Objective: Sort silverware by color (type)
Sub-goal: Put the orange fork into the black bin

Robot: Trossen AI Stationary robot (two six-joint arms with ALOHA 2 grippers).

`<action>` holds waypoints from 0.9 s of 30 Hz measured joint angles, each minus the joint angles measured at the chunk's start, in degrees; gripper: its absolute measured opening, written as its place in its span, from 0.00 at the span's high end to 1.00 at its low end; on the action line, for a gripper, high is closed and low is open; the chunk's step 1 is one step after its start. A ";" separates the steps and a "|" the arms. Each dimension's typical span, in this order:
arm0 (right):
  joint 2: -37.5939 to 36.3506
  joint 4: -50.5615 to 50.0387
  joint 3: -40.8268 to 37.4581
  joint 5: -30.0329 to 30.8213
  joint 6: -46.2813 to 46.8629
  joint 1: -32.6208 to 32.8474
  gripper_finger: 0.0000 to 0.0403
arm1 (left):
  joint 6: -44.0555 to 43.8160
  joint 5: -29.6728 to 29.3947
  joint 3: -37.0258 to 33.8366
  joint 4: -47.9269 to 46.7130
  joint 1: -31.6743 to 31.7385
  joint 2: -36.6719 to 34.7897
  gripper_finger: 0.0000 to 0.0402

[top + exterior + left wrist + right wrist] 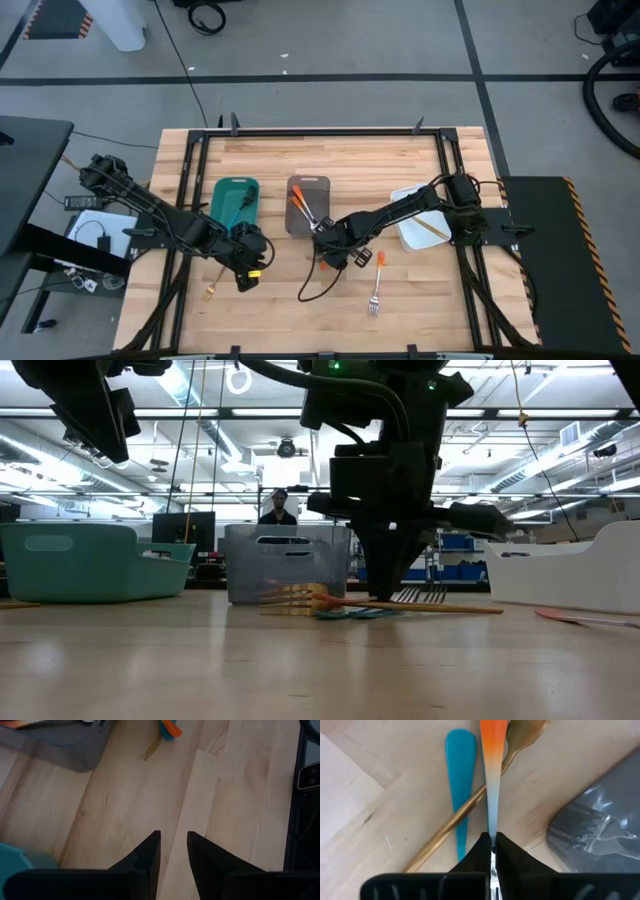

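A small pile of silverware lies on the wood in front of the grey tray (308, 203): an orange-handled piece (492, 750), a blue handle (459, 795) and a gold utensil (470, 812) crossing between them. My right gripper (330, 252) stands down on this pile, shut on the orange-handled piece. Another orange-handled fork (378, 285) lies flat to its right, and a gold fork (212, 290) lies flat near the left arm. My left gripper (173, 847) hovers open above bare wood, in front of the teal tray (237, 200), touching nothing. My right gripper pinches the orange-handled piece between its two fingers on the thin silvery shank (491, 827) just past the orange handle. The fingers (392, 565) come from above, pointing down. The handle lies over the gold utensil; whether the piece is lifted clear I cannot tell.
The grey tray holds orange-handled pieces (300, 205). A white tray (412, 238) at the right holds a gold utensil (432, 230). A dark cable (318, 285) loops above the wood from the right gripper. A black frame rail (320, 131) borders the table. A person (278, 508) stands far behind.
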 joint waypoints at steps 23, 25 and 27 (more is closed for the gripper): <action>-2.74 -4.37 0.58 7.56 1.67 1.22 0.94 | -0.06 -0.27 0.00 0.05 0.02 0.02 0.74; -2.93 -6.66 1.39 9.60 1.64 1.38 0.94 | 0.22 -0.29 0.00 0.01 0.02 0.02 0.74; -2.93 -9.54 2.92 11.46 1.79 1.55 0.94 | 0.36 -0.31 0.00 -0.04 0.02 0.04 0.74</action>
